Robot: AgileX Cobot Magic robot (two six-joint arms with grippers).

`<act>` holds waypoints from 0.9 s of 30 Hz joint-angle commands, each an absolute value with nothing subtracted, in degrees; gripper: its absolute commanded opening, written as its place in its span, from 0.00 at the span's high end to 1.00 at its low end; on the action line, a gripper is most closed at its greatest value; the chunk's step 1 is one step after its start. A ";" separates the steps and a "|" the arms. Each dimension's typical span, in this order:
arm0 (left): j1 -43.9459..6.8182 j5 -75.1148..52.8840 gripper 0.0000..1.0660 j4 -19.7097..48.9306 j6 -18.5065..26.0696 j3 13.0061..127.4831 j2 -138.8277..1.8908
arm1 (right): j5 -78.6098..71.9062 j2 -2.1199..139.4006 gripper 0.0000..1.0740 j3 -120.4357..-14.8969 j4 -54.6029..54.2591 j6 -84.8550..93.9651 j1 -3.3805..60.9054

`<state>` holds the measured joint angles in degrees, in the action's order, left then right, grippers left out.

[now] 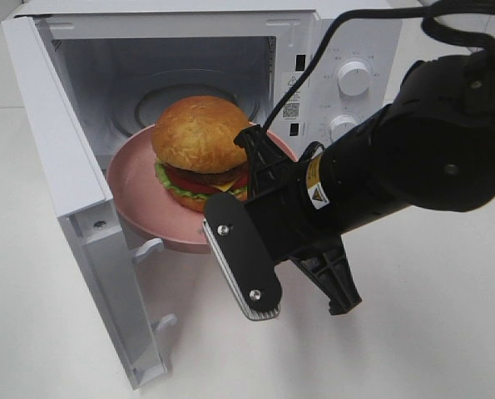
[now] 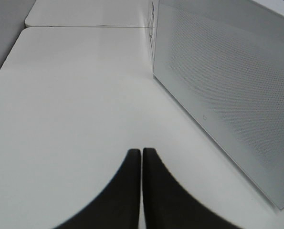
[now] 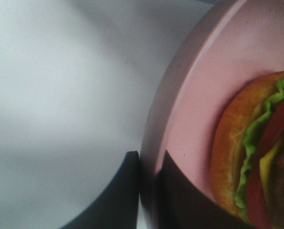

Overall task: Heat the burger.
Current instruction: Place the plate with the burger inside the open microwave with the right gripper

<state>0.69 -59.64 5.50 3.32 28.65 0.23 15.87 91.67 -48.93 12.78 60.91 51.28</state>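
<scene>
The right gripper (image 3: 149,160) pinches the rim of a pink plate (image 3: 180,95), one finger on each face, with the plate partly inside an open white microwave (image 1: 355,41). The burger (image 1: 201,150) sits on the plate just beyond the fingertips. The left gripper (image 2: 142,156), jaws together, hangs over the white table (image 2: 60,119), well apart from the burger.

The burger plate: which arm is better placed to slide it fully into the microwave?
Right. The right tool grips the pink plate by its rim at the open microwave; the left tool hangs shut beside its outer wall.
</scene>
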 commanded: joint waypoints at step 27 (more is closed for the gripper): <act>0.86 -59.13 1.00 5.61 3.32 28.53 1.32 | 19.37 108.40 1.00 -72.94 6.76 72.25 44.92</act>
<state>0.69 -59.64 5.50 3.32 28.65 0.23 20.68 108.40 -70.93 6.82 71.62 45.95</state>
